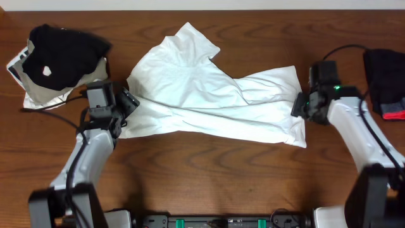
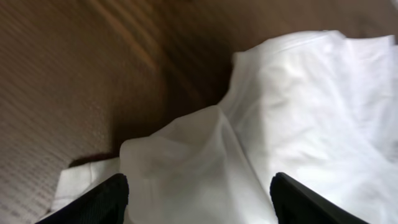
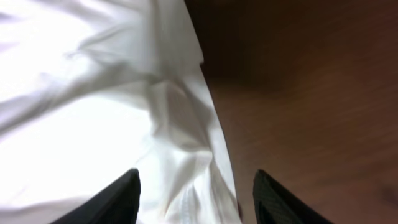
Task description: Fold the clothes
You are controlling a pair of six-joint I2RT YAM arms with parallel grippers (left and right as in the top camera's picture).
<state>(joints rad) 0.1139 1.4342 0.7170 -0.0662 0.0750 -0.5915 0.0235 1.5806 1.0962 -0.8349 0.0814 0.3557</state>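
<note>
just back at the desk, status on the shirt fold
Left hand open over white T-shirt, left end. Right hand open, right end. Crumpled, unfolded. Left black garment, right black garment clear of it.

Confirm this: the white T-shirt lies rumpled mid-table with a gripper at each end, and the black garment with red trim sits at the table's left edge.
Not quite: the black garment with red trim sits at the right edge, as the overhead view shows. The rest holds.
</note>
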